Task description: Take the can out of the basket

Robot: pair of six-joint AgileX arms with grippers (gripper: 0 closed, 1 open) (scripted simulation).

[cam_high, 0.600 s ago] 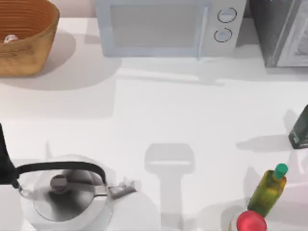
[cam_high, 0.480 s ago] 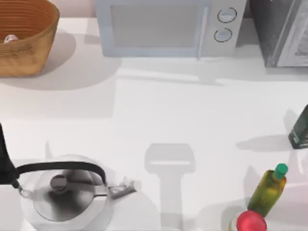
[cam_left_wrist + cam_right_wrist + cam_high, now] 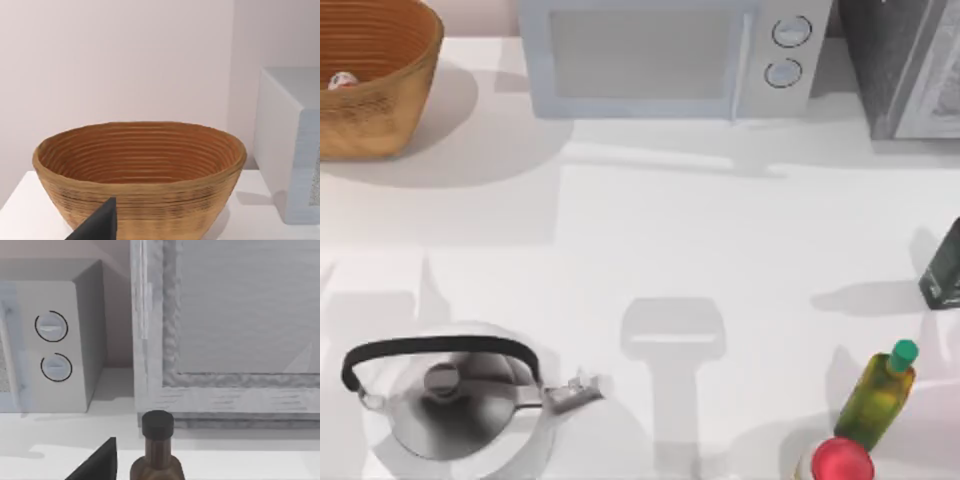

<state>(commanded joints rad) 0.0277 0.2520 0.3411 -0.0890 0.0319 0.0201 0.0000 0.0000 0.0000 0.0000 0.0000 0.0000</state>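
The can [image 3: 342, 81] lies inside the basket [image 3: 395, 95], at the far left corner of the surface. I judge the step is the approach: my left tool [image 3: 97, 225] should come over the rim and go down straight. I cannot tell how far this tool is open. In the left wrist view the basket wall hides the can.

No text, brand, number or sign can be read anywhere. The can [image 3: 342, 81] in the basket [image 3: 380, 110] carries red marks too small to make out, and the two round dials on the microwave [image 3: 665, 55] bear no legible markings.
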